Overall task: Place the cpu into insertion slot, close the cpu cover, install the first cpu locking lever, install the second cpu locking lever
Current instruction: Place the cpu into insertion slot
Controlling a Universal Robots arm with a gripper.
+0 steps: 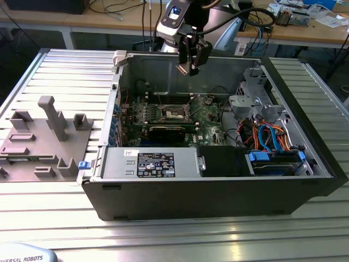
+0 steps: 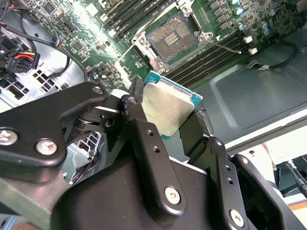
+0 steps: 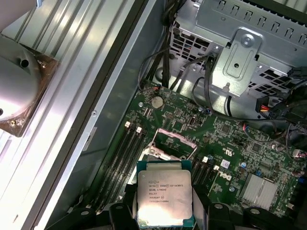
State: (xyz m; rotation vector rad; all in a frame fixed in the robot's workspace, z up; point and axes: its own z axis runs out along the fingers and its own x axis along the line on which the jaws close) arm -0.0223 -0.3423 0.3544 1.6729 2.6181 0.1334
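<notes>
Pincer [image 2: 167,103] is gripping the cpu [image 3: 164,197] edgewise, hovering above the open insertion slot [image 2: 171,36], which lies mid-motherboard [image 1: 210,121].

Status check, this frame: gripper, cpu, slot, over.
Gripper shut on cpu, above the board. Slot bare. Nothing seen between them.

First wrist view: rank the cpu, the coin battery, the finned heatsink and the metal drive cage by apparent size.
1. metal drive cage
2. cpu, which sits closest to the camera, so its apparent size is inflated
3. finned heatsink
4. coin battery
</notes>
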